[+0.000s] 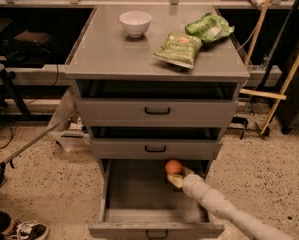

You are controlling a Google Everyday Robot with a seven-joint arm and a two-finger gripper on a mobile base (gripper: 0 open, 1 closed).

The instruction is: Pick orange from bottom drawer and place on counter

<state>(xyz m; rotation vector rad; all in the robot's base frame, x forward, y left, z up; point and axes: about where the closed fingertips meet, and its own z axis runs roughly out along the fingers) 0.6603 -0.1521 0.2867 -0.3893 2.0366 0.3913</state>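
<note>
The orange (173,166) is in my gripper (175,175), raised above the floor of the open bottom drawer (134,194), near its back right corner and just under the front of the middle drawer (155,148). The gripper's fingers are closed around the orange's lower side. My grey arm (214,204) reaches in from the lower right over the drawer's right wall. The counter (114,49) is the flat grey top of the cabinet, above all three drawers.
A white bowl (135,23) and two green chip bags (179,48) (209,28) lie on the counter. The top drawer (157,111) and middle drawer are partly open. Wooden poles (279,84) lean at the right. A shoe (26,230) and a thin pole (34,141) are at the left.
</note>
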